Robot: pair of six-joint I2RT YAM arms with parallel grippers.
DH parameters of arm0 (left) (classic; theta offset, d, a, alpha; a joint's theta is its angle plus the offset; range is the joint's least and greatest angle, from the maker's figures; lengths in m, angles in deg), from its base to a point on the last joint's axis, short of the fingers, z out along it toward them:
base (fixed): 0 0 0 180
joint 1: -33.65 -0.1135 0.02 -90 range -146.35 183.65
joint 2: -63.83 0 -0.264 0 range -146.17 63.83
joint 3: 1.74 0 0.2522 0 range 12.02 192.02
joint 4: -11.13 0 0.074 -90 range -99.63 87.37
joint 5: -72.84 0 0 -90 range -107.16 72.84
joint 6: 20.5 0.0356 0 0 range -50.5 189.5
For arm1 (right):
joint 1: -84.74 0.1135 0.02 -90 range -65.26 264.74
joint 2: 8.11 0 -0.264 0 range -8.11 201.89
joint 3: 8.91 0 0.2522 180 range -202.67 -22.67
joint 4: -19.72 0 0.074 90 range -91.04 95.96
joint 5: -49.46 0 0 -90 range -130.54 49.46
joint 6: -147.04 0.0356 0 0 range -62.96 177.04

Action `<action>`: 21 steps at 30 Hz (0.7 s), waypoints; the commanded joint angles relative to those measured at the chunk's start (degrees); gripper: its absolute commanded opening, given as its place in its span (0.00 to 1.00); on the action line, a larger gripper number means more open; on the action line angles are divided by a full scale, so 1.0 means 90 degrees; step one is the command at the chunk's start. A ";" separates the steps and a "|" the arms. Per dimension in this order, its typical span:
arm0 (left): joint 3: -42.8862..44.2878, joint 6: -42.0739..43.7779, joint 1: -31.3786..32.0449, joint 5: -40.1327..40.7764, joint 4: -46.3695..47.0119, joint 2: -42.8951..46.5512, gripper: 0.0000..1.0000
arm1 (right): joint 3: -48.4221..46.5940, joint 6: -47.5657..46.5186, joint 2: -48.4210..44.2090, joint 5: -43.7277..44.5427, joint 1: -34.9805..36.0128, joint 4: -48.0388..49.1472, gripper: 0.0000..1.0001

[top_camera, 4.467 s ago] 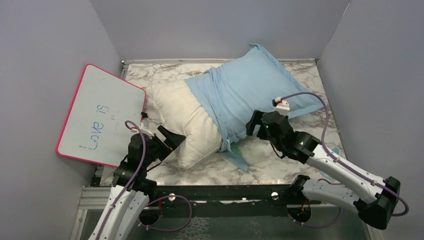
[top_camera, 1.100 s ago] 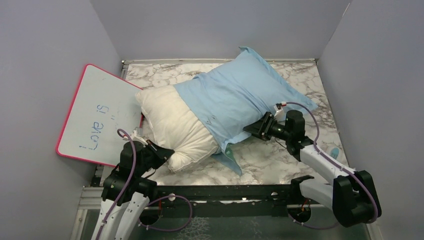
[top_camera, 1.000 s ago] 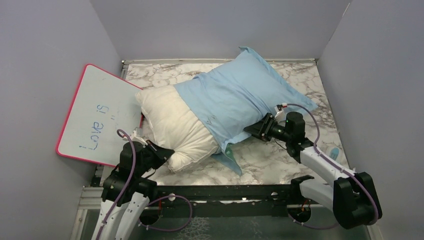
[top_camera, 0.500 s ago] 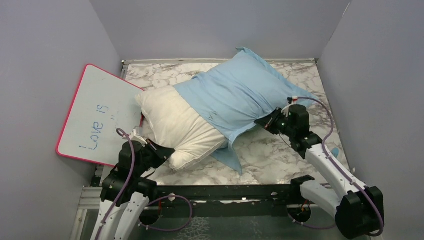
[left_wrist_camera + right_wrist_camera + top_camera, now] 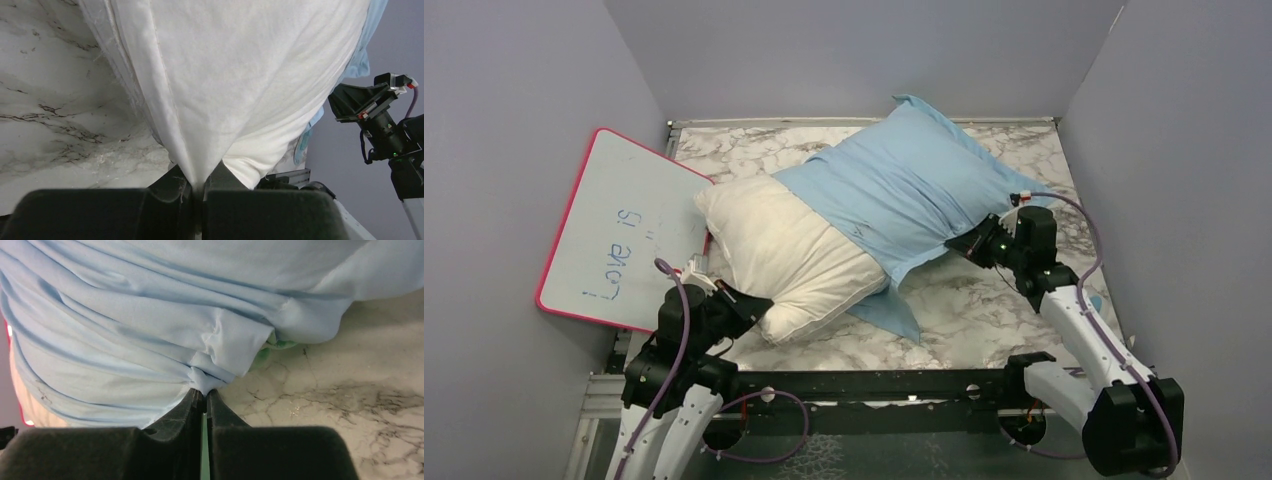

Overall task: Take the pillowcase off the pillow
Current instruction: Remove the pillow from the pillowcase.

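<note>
1. Table (image 5: 984,310): the marble-patterned top carried everything listed below.
2. Pillowcase (image 5: 904,190): the light blue cover lay across the far-right part of the table and served as a sleeve. The far-right half of the pillow sat inside it. Its open mouth faced near-left, and a sliver of green lining showed at the hem.
3. Pillow (image 5: 774,250): it was cream-white, with its long axis running from near-left to far-right. The near-left half was bare.
4. Whiteboard (image 5: 624,230): it had a pink frame, leaned at the left wall and stood just beside the pillow's left end.
5. Right gripper (image 5: 204,392): it was clamped on a bunched fold of the pillowcase at the near-right edge, and this arm was the nearer to the cover. The closed end lay beyond it, so the pull would probably run far-right along the axis.
6. Left gripper (image 5: 200,187): it was pinched tight on the pillow's near-left corner, anchoring the opposite end.
</note>
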 commanded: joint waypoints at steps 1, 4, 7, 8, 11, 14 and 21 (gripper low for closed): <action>0.0262 0.0342 -0.0074 0.0603 -0.0112 0.0011 0.00 | 0.0429 0.0121 0.0017 -0.1629 -0.0218 0.1350 0.19; 0.0224 0.0345 -0.0074 0.0597 -0.0044 -0.0001 0.00 | 0.0946 0.0803 0.0086 -0.2441 -0.0063 0.2293 0.52; 0.0248 0.0343 -0.0074 0.0646 -0.0031 0.0043 0.00 | 0.1087 0.0913 0.0044 -0.2259 0.0318 0.2319 0.63; 0.0243 0.0343 -0.0074 0.0643 -0.0024 0.0045 0.00 | 0.1121 0.0971 0.0048 -0.2194 0.0465 0.2363 0.66; 0.0193 0.0343 -0.0074 0.0555 0.0002 0.0007 0.00 | 0.1232 0.1260 0.0153 -0.2095 0.0904 0.2758 0.68; 0.0146 0.0313 -0.0075 0.0491 0.0046 -0.0004 0.00 | 0.1243 0.1505 0.0328 -0.1835 0.1386 0.3134 0.67; 0.0183 0.0257 -0.0074 0.0440 0.0071 0.0045 0.00 | 0.0864 0.1388 0.0753 -0.1254 0.1690 0.2877 0.41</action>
